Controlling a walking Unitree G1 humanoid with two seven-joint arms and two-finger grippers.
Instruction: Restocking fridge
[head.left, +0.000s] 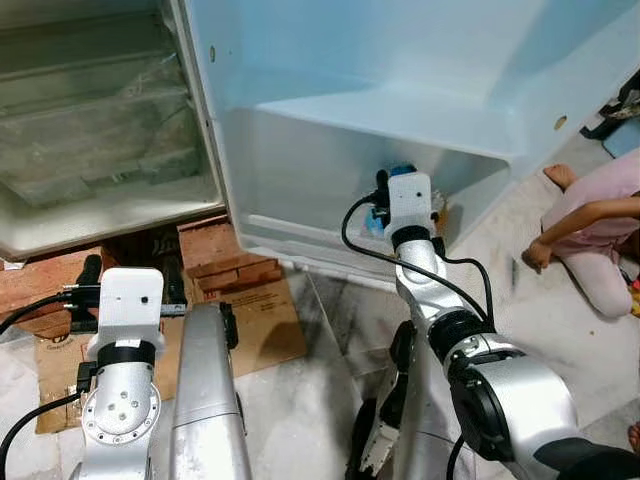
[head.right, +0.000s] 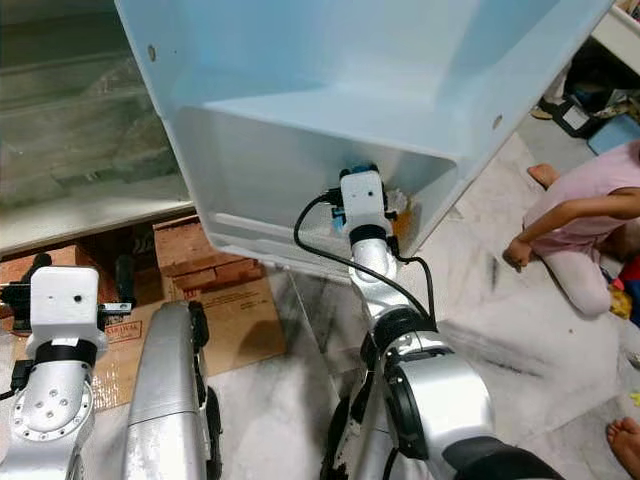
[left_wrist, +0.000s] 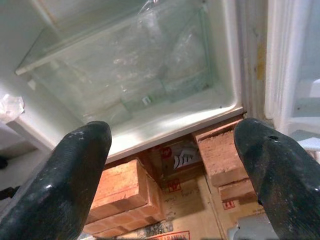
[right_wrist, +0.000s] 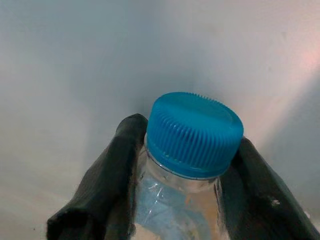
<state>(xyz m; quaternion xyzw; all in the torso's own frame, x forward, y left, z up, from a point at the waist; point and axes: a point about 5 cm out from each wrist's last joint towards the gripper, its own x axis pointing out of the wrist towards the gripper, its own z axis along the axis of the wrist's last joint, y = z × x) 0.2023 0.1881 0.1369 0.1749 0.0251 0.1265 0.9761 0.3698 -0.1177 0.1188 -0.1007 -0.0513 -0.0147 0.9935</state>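
The floor (head.left: 330, 330) is pale, shiny stone. Flat brown cardboard (head.left: 262, 322) lies on it, and red bricks (head.left: 225, 262) sit on the cardboard under the open fridge (head.left: 100, 215). A person (head.left: 600, 235) sits on the floor nearby.

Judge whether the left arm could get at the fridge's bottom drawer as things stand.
Probably yes. The left gripper hangs with jaws open, facing the clear bottom drawer of the open fridge, with nothing between them. The right gripper is busy holding a blue-capped bottle at the door shelf.

Red bricks (head.left: 235, 262) on flattened cardboard (head.left: 268, 320); a seated person (head.left: 600, 235), perhaps on marble floor (head.left: 330, 400).
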